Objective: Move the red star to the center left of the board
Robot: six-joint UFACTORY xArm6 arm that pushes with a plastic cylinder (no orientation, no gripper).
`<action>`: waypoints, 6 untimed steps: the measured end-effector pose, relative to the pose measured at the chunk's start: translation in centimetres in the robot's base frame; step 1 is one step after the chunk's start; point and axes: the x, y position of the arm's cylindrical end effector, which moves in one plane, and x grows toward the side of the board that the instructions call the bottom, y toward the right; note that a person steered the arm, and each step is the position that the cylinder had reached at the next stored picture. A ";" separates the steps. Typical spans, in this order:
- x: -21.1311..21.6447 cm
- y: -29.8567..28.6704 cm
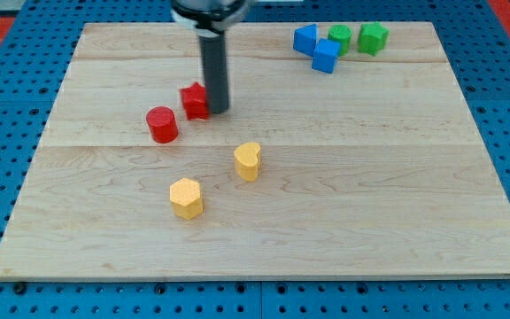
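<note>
my tip (217, 110) touching red star (193, 101), on board (397, 221)

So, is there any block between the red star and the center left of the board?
Yes. My tip sits against the red star on its right side, and the red cylinder stands just to the star's lower left, toward the board's center left, so it may get pushed along.

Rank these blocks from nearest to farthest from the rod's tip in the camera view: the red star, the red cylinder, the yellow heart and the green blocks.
Measured from my tip:
1. Red star block, touching on the tip's left.
2. Red cylinder block, further left, slightly lower.
3. Yellow heart block, below and right.
4. Two green blocks, top right; shapes unclear, too close to rank apart.
</note>
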 end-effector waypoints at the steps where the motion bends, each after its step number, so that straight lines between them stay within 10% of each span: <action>1: -1.5 -7.8; 3: -7.6 -8.4; 5: -1.2 -12.3; 6: -0.2 -0.5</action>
